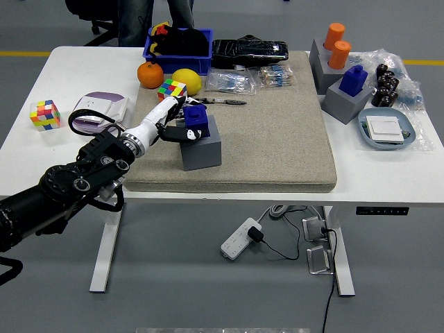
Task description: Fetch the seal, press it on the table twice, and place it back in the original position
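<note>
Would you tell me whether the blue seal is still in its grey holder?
In: the blue seal sits upright in the grey holder, with the left hand around it.

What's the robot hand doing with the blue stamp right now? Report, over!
Left hand closed around the blue seal, seal on its grey block. Right hand out of view. Rubik's cube and lemon close behind; mat ahead open.
</note>
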